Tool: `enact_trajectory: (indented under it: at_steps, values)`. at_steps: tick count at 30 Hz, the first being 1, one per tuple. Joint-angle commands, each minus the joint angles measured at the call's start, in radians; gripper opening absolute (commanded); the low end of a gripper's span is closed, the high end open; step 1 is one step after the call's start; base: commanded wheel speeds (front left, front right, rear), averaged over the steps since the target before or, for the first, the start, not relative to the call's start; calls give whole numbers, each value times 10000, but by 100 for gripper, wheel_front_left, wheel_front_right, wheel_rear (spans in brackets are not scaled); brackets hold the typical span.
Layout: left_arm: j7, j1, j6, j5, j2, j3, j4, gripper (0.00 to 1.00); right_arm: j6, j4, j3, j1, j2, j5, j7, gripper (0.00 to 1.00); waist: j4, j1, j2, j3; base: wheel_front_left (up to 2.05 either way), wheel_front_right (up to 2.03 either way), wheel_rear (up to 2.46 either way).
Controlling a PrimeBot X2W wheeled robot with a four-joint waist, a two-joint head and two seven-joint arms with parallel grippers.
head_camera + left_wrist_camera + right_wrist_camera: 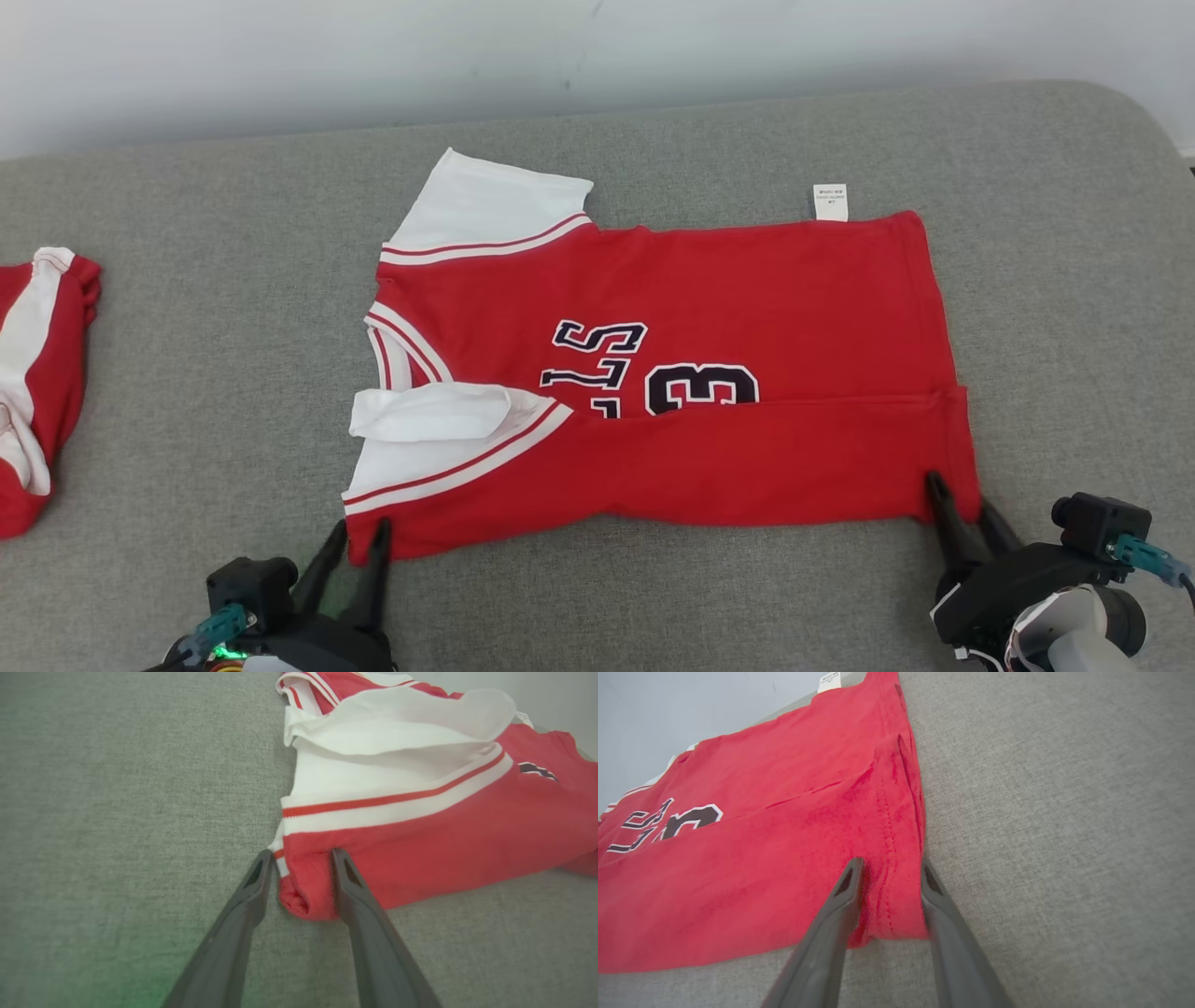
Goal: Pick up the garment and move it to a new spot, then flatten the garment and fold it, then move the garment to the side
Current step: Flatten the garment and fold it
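My left gripper sits at the near left of the grey fabric cushion. Its two fingers are spread apart and straddle the near left corner of the red jersey. A small roll of red cloth lies between them, and they are not pinched together on it. My right gripper is at the near right, fingers likewise parted, one on each side of the stitched hem corner. That corner lies between them, and the outer finger hovers over the cushion just beside the jersey's edge.

The jersey lies across the middle of the cushion with its collar to the left and its hem to the right. Its near strip is folded up over the front, covering the lower part of the dark number print. The near white sleeve is doubled back on itself above the red-striped band. Farther off, the other white sleeve lies flat, and a white care label sticks out past the far edge. A second red and white garment lies bunched at the far left, well apart. A pale wall stands beyond the cushion.
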Motion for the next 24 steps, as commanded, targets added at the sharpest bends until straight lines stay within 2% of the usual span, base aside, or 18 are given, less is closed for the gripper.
enact_trajectory:
  at_steps: [1, 11, 24]
  values:
    - [6, -76, -64, -56, -42, -23, 186, 0, -24, 60, 83, -14, 78, -46, 53, 0, 2, 0, 0, -47, 0, 0, 0]
    - [-370, 500, -80, -293, -13, 161, 412, 0, -26, -162, 270, 524, -251, 266, -147, 0, 145, 0, 0, -962, 0, 0, 0]
    - [-536, 2778, 558, -493, -238, 113, -1158, 0, -26, -1405, -499, 2646, -515, 415, 494, 0, 509, 0, 0, -1676, 0, 0, 0]
